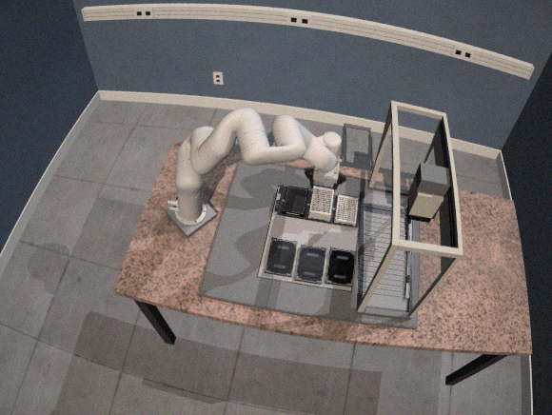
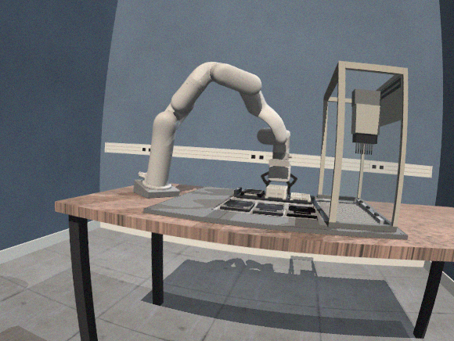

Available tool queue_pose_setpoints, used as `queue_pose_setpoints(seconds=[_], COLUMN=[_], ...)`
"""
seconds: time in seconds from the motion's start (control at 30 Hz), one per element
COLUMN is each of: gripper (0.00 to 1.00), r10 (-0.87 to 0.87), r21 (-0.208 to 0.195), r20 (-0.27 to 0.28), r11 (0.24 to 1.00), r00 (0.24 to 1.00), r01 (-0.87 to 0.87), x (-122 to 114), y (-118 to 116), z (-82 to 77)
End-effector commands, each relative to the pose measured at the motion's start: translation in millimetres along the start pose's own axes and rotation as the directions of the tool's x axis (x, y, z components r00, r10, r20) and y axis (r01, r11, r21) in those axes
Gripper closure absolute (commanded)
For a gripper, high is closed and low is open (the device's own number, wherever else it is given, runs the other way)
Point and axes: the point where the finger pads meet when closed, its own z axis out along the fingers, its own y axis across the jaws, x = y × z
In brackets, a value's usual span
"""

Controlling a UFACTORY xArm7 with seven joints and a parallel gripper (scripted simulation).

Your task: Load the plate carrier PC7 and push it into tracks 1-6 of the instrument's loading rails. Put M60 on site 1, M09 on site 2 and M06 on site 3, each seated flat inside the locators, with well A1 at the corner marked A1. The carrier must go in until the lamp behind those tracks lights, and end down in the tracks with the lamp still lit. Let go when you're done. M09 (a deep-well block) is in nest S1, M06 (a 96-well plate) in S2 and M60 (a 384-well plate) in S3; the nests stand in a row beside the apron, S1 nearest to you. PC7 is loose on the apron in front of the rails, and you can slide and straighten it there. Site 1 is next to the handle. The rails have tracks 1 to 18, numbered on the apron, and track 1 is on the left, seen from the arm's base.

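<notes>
PC7 (image 1: 278, 197) lies on the apron with its handle end toward my base. Site 1, next to the handle, holds the dark plate M60. On site 2 stands M09 (image 1: 321, 202), the tall pale block, and my tool (image 2: 279, 184) hangs just over it with its fingers spread wide on either side, gripping nothing. From the side view the fingertips look level with the block's top edge, but I can't tell whether they touch it. M06 (image 1: 346, 209) sits low and pale on site 3, just beside M09.

In the near row the two left nests look vacant. The right one, S3, looks vacant too, only in shadow. Right of that are the rails (image 1: 385, 266), with PC7 not yet in them.

I judge pushing the carrier in to be the next step. A 384-well plate is light, rigid and shallow, with smooth plastic walls that slip easily. If M60 had to be moved again, I'd grip it low across its short sides, squarely at the middle so it can't pivot. I'd squeeze only modestly and lower it level, since a tilted skirt would ride up on a locator.
</notes>
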Motion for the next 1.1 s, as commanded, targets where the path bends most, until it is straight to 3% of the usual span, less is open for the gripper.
queue_pose_setpoints(seconds=[0.0, 1.07], gripper=[0.00, 0.00], r10=[0.000, 0.000], r21=[0.003, 0.003], r20=[0.002, 0.002], r11=[1.000, 1.000], r00=[1.000, 1.000], r01=[0.000, 0.000], x=[-3, -22], y=[-1, -1], z=[-1.6, -1.7])
